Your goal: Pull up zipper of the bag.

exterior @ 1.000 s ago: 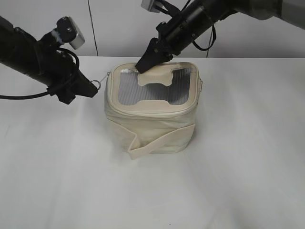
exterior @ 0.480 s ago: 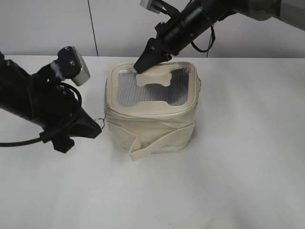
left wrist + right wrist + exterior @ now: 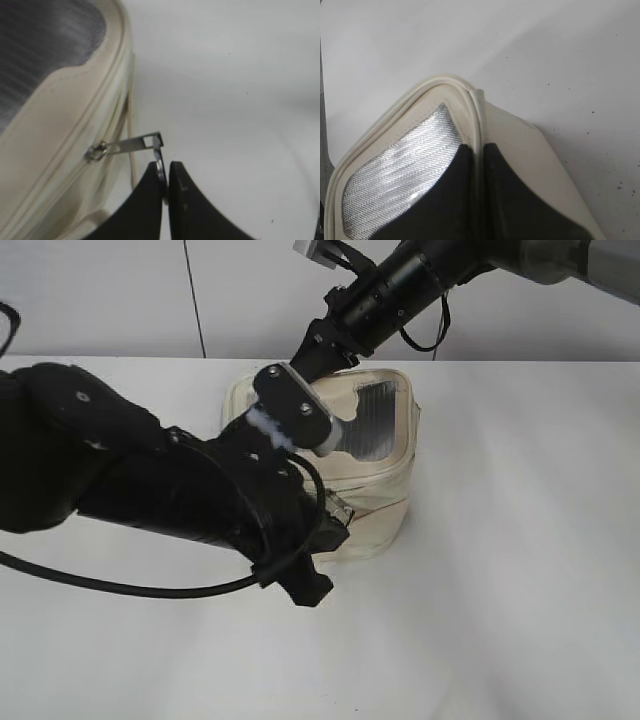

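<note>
Bag (image 3: pixel 385 455): one, small, boxy, cream fabric, standing on one white table (image 3: pixel 500 590) a little behind the middle of the exterior view. Lid: one grey mesh window (image 3: pixel 375 420), partly hidden by the left arm; a cream strap (image 3: pixel 385 520) crosses the front of the body.

Zipper (image 3: pixel 75 150): one cream track running round the lid rim. One silver slider with a flat metal tab (image 3: pixel 130 145) shows in the left wrist view, the tab standing out sideways from the bag wall; one silver ring pull (image 3: pixel 160 170) hangs from its outer end. No second pull can be made out in these views.

Grippers: two, both black.
- Left gripper (image 3: pixel 164 185): two fingers pressed together on the ring pull, the ring's edge showing between the tips. In the exterior view its arm lies across the front left of the bag.
- Right gripper (image 3: pixel 479 155): two fingers brought close on the raised cream rim (image 3: pixel 475 115) at a rounded rear corner of the lid, the rim passing between them; one finger lies over the mesh, the other on the outer side.
</note>
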